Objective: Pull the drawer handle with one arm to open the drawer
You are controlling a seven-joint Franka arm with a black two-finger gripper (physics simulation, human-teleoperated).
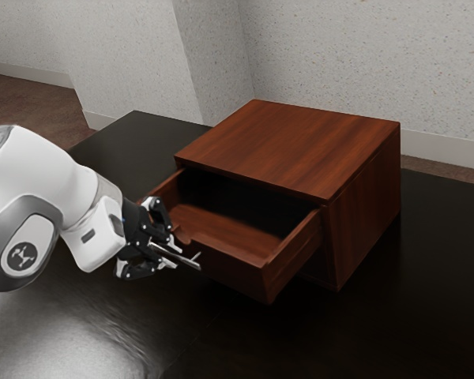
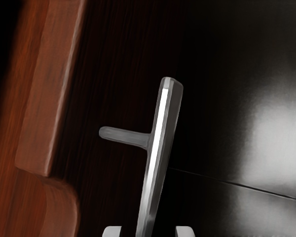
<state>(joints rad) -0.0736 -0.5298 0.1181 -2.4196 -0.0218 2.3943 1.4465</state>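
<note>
My end effector (image 1: 167, 251) is spread astride the metal handle (image 2: 158, 148), with gaps on both sides. The drawer (image 1: 296, 249) projects from the wooden cabinet (image 1: 300, 150). Dark worktop (image 1: 395, 316) extends beyond its front edge.

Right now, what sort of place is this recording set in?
Probably a plain simulated room: a dark glossy table bearing a wooden cabinet with its drawer pulled out, pale textured walls with a baseboard, brown floor.
</note>
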